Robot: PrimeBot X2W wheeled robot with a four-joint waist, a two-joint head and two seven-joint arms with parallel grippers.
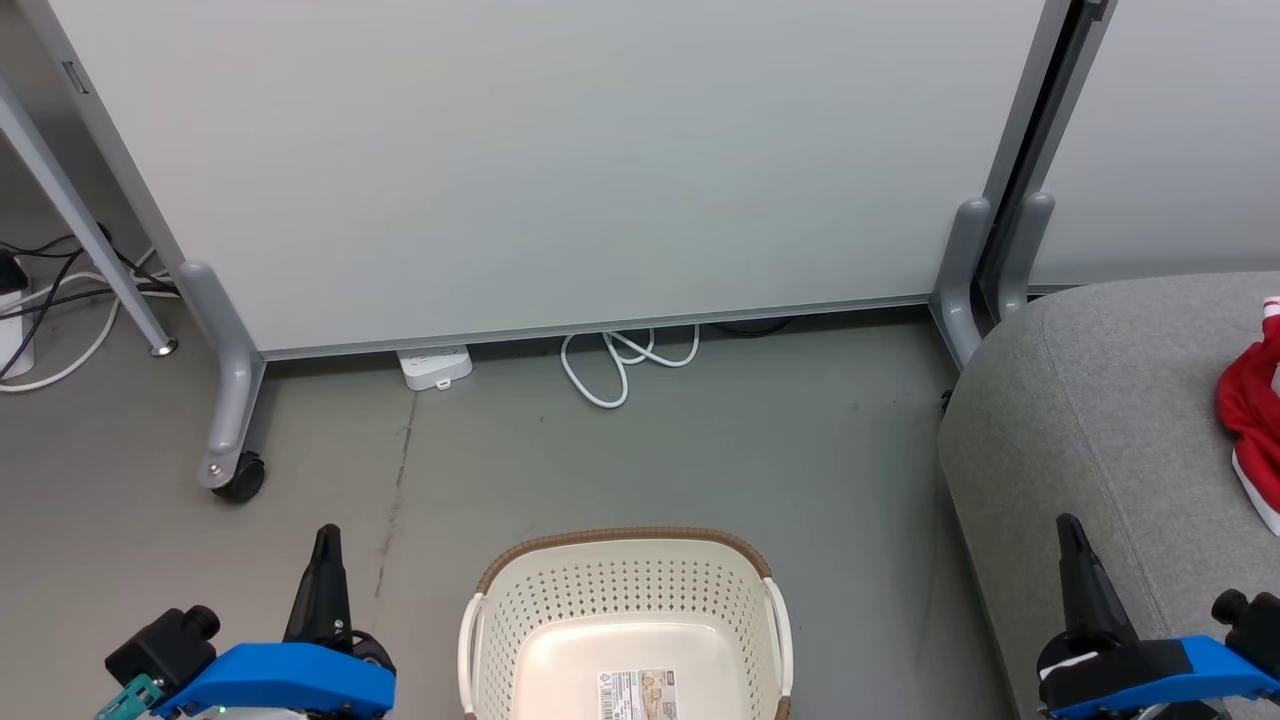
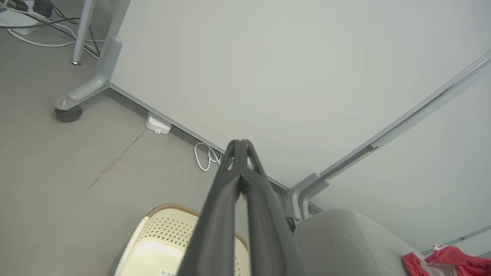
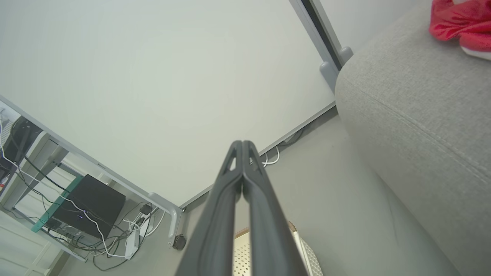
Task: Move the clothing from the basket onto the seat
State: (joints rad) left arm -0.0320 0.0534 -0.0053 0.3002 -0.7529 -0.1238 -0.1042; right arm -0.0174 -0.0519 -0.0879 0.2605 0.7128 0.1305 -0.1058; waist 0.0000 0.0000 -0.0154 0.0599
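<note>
The cream basket (image 1: 625,600) stands on the floor at the bottom middle, holding nothing but its printed label (image 1: 637,695); the wrist views also catch the basket (image 2: 161,237) and its rim (image 3: 305,257). Red clothing (image 1: 1250,410) with white trim lies on the grey seat (image 1: 1090,420) at the right edge, and appears again as clothing (image 2: 448,260) and clothing (image 3: 460,21) on the seat (image 3: 414,115). My left gripper (image 1: 326,540) is shut and holds nothing, left of the basket. My right gripper (image 1: 1068,530) is shut and holds nothing, over the seat's front edge.
A pale partition panel (image 1: 560,170) on grey feet with a castor (image 1: 240,480) stands behind the basket. A white cable (image 1: 620,365) and a white power strip (image 1: 435,367) lie at its base. More cables (image 1: 50,300) lie at the far left.
</note>
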